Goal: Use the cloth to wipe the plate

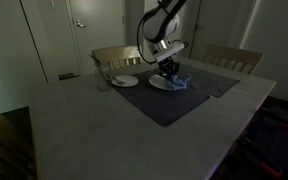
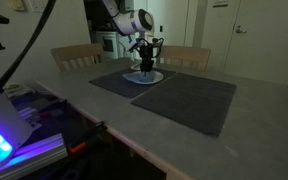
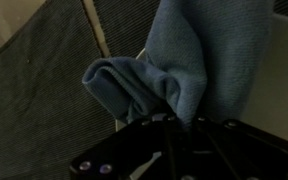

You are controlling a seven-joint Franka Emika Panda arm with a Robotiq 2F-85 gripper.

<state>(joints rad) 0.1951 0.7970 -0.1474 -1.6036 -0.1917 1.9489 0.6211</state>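
The claw (image 3: 179, 128) is clenched on a gathered fold of the cloth (image 3: 169, 65), which droops onto the plate (image 1: 155, 85) on the table (image 1: 104, 130). Soft and light, it likely drags easily; grip bunched folds, not one edge.

Wrist cam: cloth (image 3: 189, 60) cut off at top, hides pincer (image 3: 187, 126) tips.

The arm (image 1: 156, 22) reaches down, hand (image 1: 168, 68) closed tight (pointing downward).
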